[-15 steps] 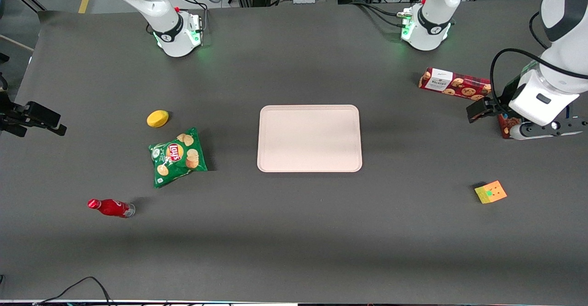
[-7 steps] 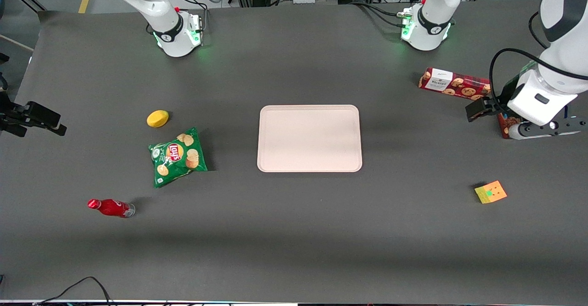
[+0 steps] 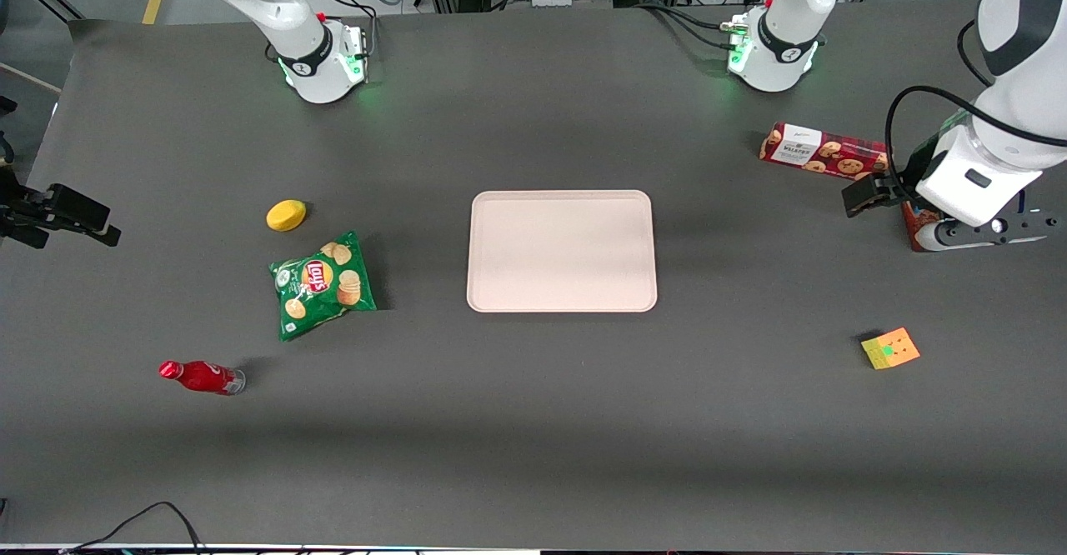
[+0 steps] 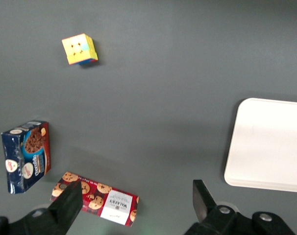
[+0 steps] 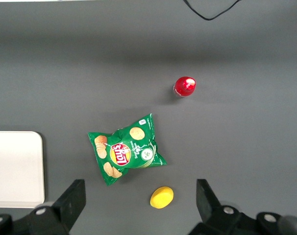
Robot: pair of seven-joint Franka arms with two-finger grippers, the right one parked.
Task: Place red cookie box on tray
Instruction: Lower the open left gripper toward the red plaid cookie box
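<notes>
With the gripper held wide apart above the red cookie box near the bench's working-arm edge, well apart from the tray, the adjacent blue cookie box could be knocked or grasped instead.

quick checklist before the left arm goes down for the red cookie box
1. Gripper open: ok, fingers spread wide.
2. Gripper holds nothing: ok.
3. Red cookie box lying flat on the table, nothing on it: ok.
4. Gripper lined up over the box: not ok, only one finger overlaps it in the wrist view.
5. Blue cookie box apart from the red one: ok, but near.
6. Tray holds nothing: ok.
</notes>
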